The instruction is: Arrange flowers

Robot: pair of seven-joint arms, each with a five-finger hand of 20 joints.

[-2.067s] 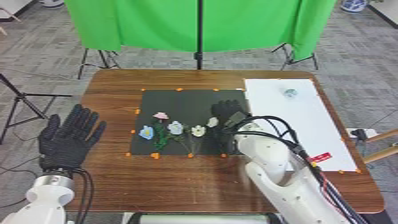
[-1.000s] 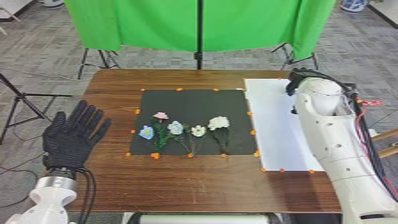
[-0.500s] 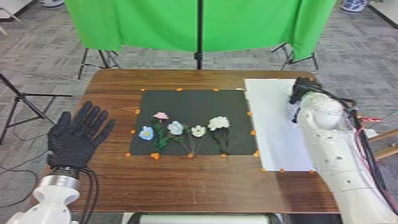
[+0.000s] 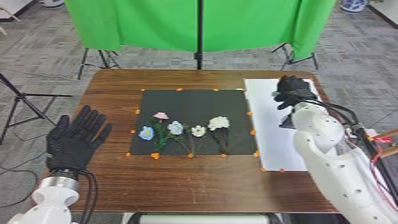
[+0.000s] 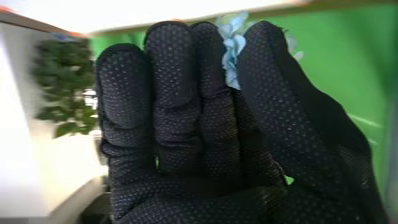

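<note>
Several flowers lie in a row on the black mat (image 4: 187,102): a blue flower (image 4: 147,133), a pink flower (image 4: 161,115), a pale blue flower (image 4: 175,128), a small white flower (image 4: 198,131) and a larger white flower (image 4: 218,123), stems toward the robot. Over the far part of the white board (image 4: 271,145) is my right hand (image 4: 293,90). In the right wrist view, my right hand (image 5: 191,200) pinches a light blue flower (image 5: 233,52) between thumb and fingers; its stem is hidden. My left hand (image 4: 73,142) hovers open left of the mat, fingers straight.
Orange markers line the mat and the board. The brown wooden table (image 4: 191,185) extends around both. A green cloth (image 4: 142,25) hangs behind its far edge, with a stand's black pole (image 4: 200,30) in front.
My right hand has gone from the larger white flower on the mat to the white board, then slightly left there. The light blue flower from the board is now in its grip. The left hand has shifted slightly.
</note>
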